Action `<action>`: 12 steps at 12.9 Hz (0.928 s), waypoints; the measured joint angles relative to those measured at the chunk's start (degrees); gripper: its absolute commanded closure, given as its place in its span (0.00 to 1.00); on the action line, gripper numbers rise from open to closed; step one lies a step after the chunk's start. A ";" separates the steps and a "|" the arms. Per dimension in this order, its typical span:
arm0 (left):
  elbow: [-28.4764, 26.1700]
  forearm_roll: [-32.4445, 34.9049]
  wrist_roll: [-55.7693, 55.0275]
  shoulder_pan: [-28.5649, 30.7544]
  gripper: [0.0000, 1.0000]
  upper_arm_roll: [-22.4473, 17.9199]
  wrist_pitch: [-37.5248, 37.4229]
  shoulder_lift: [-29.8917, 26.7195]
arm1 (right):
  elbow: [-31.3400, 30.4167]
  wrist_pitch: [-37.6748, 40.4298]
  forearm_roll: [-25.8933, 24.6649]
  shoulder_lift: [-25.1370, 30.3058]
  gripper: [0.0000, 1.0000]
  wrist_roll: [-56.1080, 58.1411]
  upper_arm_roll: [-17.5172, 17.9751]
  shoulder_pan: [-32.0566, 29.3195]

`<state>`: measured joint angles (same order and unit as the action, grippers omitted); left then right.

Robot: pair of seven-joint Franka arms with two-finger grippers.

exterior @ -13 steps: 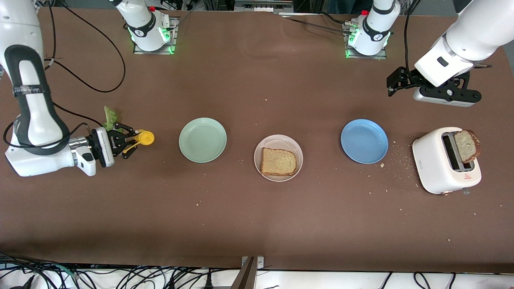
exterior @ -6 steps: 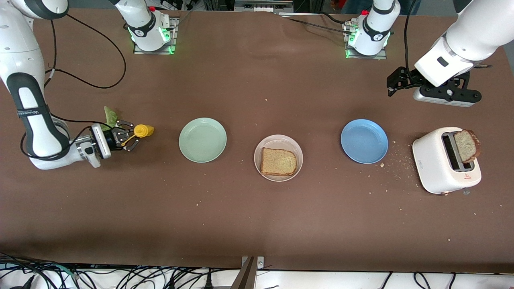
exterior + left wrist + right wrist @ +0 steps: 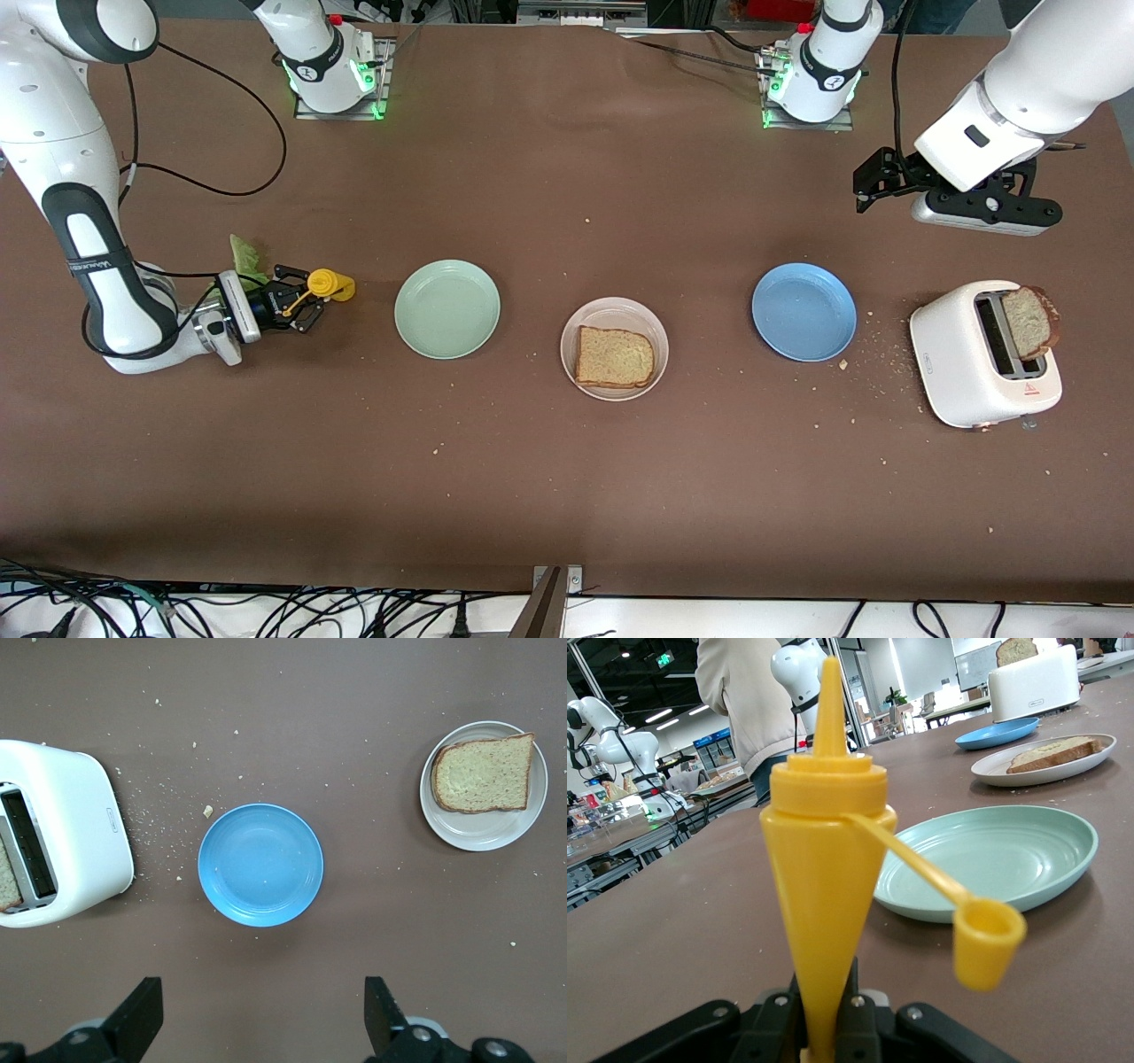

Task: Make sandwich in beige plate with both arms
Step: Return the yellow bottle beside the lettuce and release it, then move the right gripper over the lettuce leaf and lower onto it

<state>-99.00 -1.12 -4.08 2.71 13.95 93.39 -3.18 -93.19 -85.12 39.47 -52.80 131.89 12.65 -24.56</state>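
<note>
The beige plate (image 3: 614, 312) sits mid-table with one toast slice (image 3: 615, 357) on it; both also show in the left wrist view, plate (image 3: 483, 837) and slice (image 3: 484, 773). A second toast slice (image 3: 1028, 321) stands in the white toaster (image 3: 974, 363). A green lettuce leaf (image 3: 244, 256) lies at the right arm's end, partly hidden by the right wrist. My right gripper (image 3: 301, 302) is shut on a yellow squeeze bottle (image 3: 330, 284), held upright low by the table (image 3: 828, 859). My left gripper (image 3: 873, 182) is open and empty, waiting high up (image 3: 261, 1019).
A mint-green plate (image 3: 446, 308) lies between the bottle and the beige plate. A blue plate (image 3: 803, 311) lies between the beige plate and the toaster. Crumbs lie scattered around the toaster. Black cables trail at the right arm's end.
My right arm has swung and shifted the yellow bottle slightly toward the mint-green plate. The left arm has not moved.
</note>
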 measured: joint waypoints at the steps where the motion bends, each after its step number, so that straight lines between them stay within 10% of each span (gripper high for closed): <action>1: 0.00 0.00 0.00 0.00 0.00 0.00 -0.01 0.00 | 0.00 0.00 0.03 -0.60 1.00 1.11 -0.04 -0.19; 3: 0.00 0.00 0.00 0.00 0.00 0.00 -0.04 0.00 | 0.01 0.29 0.41 -0.96 0.59 1.93 -0.04 -0.41; 8: 0.00 0.00 0.00 0.00 0.00 0.00 -0.05 0.00 | 0.14 0.33 0.40 -0.96 0.05 -1.42 -0.35 -0.47; 12: 0.00 0.00 0.00 0.00 0.00 0.00 -0.07 0.00 | 0.99 0.31 -0.62 -0.86 0.02 -6.68 -3.03 -1.47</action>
<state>-99.00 -1.12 -4.08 2.71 13.95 93.33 -3.18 -92.20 -84.81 38.85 -53.66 125.21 9.62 -26.03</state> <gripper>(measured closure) 0.000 0.018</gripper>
